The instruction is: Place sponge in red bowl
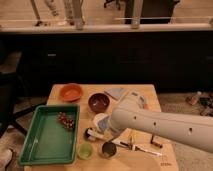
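Sponge: I cannot make it out. My pincer (106,147), pressed together, hangs well above the counter's (150,91) front beside a green cup (85,150), well apart from the red bowl (71,92).

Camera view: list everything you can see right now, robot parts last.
table: one, light wood, centre.
red bowl: one, orange-red, table's back left.
dark bowl: one, maroon, right of the red bowl.
cloth: one, blue-grey, back, right of the dark bowl.
tray: one, green, front left.
grapes: one bunch, dark red, in the tray's back right.
white cup: one, white, right of the tray.
green cup: one, green, front edge.
small items: several, unclear, front under the arm.
sponge: not visible, perhaps behind the arm.
arm: one, white, reaching in from the right.
pincer: one, dark, shut, right of the green cup.
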Robot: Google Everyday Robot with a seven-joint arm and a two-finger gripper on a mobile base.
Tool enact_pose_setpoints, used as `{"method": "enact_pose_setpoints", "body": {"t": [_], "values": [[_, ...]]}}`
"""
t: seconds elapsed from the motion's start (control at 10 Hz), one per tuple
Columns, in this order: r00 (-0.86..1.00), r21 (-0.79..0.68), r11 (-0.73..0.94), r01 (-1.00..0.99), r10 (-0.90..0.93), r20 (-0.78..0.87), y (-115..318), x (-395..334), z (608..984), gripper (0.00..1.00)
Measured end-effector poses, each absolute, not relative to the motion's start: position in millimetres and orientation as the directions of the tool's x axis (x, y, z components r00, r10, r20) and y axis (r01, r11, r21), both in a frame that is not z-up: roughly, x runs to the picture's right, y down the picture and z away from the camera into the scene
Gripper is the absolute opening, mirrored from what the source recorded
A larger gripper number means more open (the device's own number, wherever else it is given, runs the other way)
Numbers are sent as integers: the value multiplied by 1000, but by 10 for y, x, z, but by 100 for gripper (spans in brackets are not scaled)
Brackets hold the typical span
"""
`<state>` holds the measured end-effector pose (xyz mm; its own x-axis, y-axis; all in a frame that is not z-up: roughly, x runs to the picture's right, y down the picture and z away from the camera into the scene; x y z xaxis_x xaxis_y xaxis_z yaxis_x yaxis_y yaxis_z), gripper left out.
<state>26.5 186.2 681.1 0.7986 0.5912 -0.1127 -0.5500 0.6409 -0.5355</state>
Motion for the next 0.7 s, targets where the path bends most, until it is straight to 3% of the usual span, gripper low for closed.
{"method": "enact_pose_setpoints", "body": {"t": [0.7], "values": [[727, -661, 579, -477, 683, 73, 1564, 238, 6953, 0]]}}
